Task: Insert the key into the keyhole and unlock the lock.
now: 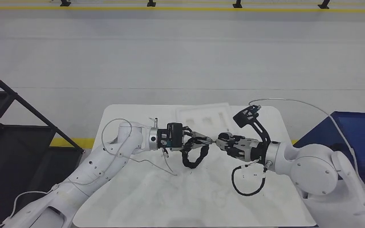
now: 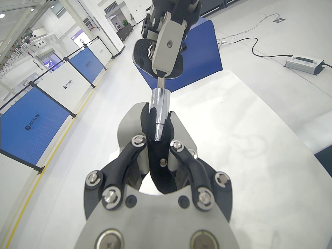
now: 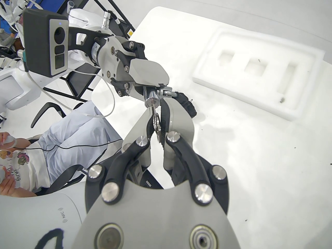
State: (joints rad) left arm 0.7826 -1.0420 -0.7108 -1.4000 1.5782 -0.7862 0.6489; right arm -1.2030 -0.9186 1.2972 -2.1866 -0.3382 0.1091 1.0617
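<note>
My left gripper (image 2: 158,116) is shut on the lock's shiny metal cylinder (image 2: 160,107), held above the white table (image 1: 171,194). The lock's black loop (image 1: 194,157) hangs below it. My right gripper (image 3: 155,116) faces it, shut on the key (image 3: 156,123). The key's blade (image 2: 161,81) points straight at the cylinder's end face and touches or enters the keyhole (image 3: 152,102). In the top view the two grippers meet tip to tip over the table's middle, the left gripper (image 1: 201,141) on one side and the right gripper (image 1: 217,141) on the other.
A white foam tray (image 3: 259,71) with several rectangular pockets lies at the table's far side. A blue bin (image 1: 336,134) stands beside the table at the right. A black frame (image 1: 23,114) stands off the table's left edge. Loose cables hang from both arms.
</note>
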